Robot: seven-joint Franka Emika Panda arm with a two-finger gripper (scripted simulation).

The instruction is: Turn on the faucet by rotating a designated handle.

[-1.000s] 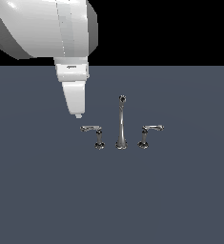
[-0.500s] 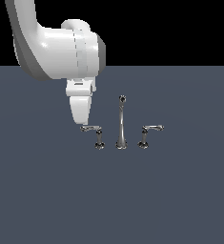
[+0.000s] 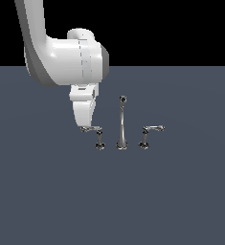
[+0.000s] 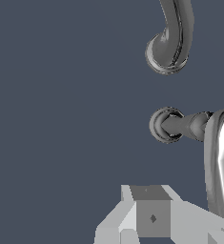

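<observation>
1. On the dark tabletop stands the chrome faucet, its tall spout in the middle and a short lever on either side; the handle we want is the lever on the exterior view's left, a thin curved arm on a short post.
2. Just above that lever's free end hangs our claw, its tip at or very near the arm; we cannot tell whether they touch.
3. Whether the claw's fingers are apart or together, we cannot tell: the exterior view shows them as one white block, and the wrist view shows only part of one finger.
4. To do this step well, we judge that we should press near the lever's outer end, where the turning force is greatest, and sweep in an arc around the post instead of pushing straight.
5. We should stay clear of the spout and the other lever.
6. No brand, label or writing can be read anywhere.
</observation>
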